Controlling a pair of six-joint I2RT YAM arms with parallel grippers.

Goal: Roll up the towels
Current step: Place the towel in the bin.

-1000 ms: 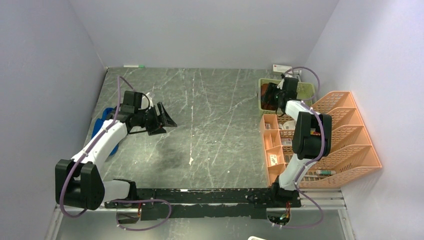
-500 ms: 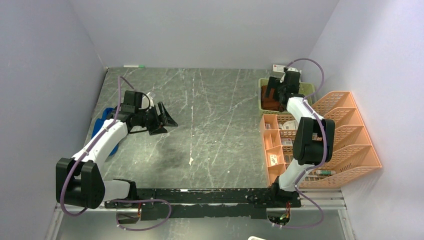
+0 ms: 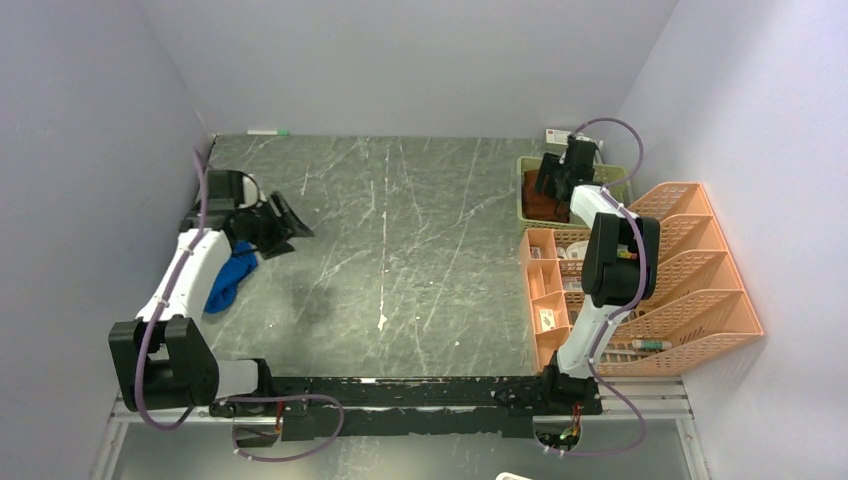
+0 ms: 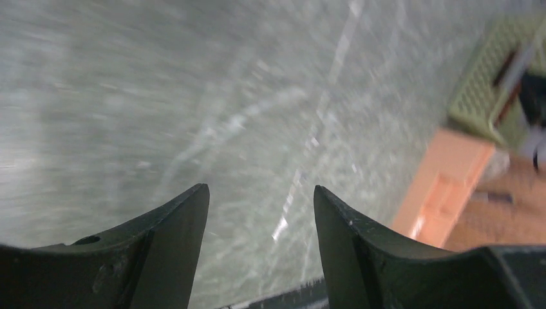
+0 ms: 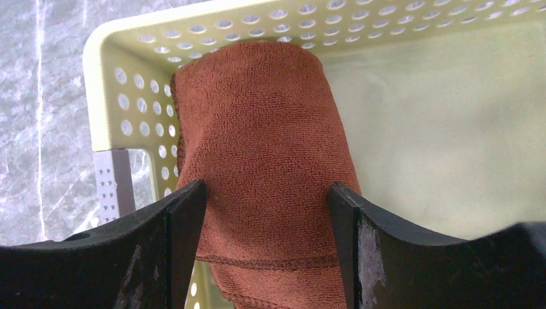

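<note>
The rust-brown towel (image 5: 270,148) lies rolled inside the green basket (image 5: 129,38), against its left wall; it also shows from above as the brown towel (image 3: 540,207). My right gripper (image 5: 267,187) hangs just over the roll with its fingers (image 5: 180,232) apart, straddling it without squeezing it. From above, the right gripper (image 3: 553,178) sits over the basket (image 3: 524,168). The blue towel (image 3: 232,275) lies crumpled at the table's left edge, beside my left forearm. My left gripper (image 3: 285,218) is open and empty above bare table, as the left wrist view (image 4: 261,190) confirms.
An orange compartment tray (image 3: 548,290) and an orange slotted file rack (image 3: 690,270) stand on the right, just in front of the basket. A white box (image 3: 563,136) and a green-capped pen (image 3: 268,132) lie along the back wall. Grey walls close in the table's left and right sides.
My left arm has swung back and to the left, toward the wall. My right gripper has moved farther back over the basket, and the rust-brown towel still lies in it.
</note>
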